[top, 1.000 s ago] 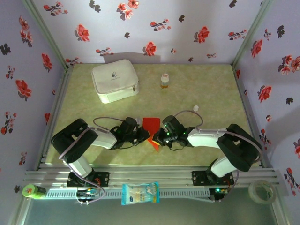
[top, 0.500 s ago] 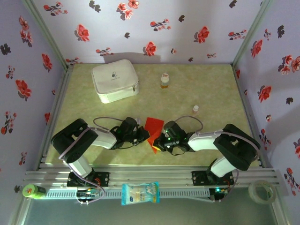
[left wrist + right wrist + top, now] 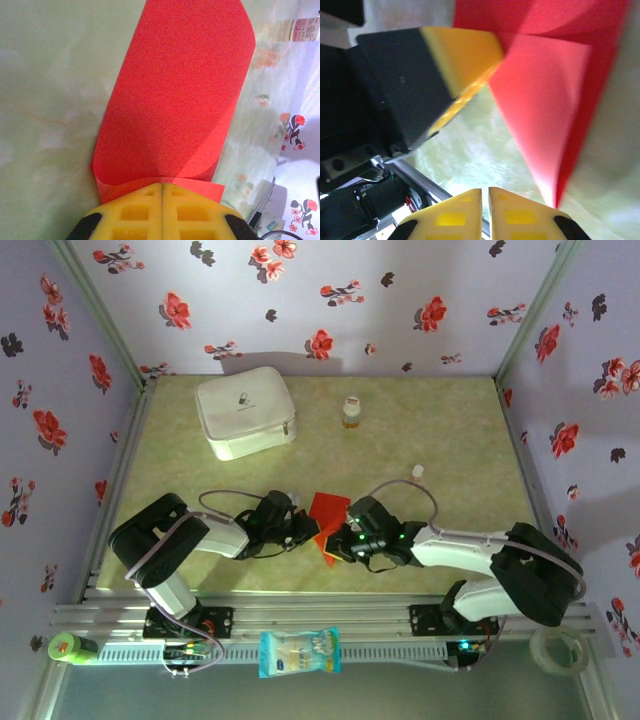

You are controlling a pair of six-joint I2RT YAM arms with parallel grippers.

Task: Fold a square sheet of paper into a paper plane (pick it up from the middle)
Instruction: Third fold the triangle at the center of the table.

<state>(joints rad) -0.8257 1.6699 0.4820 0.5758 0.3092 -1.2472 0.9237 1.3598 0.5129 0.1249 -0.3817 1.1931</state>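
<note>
The square sheet of paper (image 3: pixel 328 508) is bright red, folded over on itself, with a pointed corner hanging toward the table's near edge. In the left wrist view the paper (image 3: pixel 180 90) rises as a long curled double layer, and my left gripper (image 3: pixel 162 187) is shut on its lower edge. From above, the left gripper (image 3: pixel 308 532) sits at the paper's left side. My right gripper (image 3: pixel 340 540) is just right of the pointed corner. In the right wrist view its jaws (image 3: pixel 485 192) are together with nothing between them, and the red point (image 3: pixel 545 100) hangs just to their right.
A white zip case (image 3: pixel 245 412) lies at the back left, with a small bottle (image 3: pixel 351 412) behind the paper. A small white cap (image 3: pixel 417 471) sits at mid right. On the front rail are a snack packet (image 3: pixel 299 652), a green object (image 3: pixel 68 647) and a tape roll (image 3: pixel 558 645).
The right arm's elbow has swung out to the right while its gripper stayed low beside the paper's point. The paper has shifted slightly right. The left arm has barely moved.
</note>
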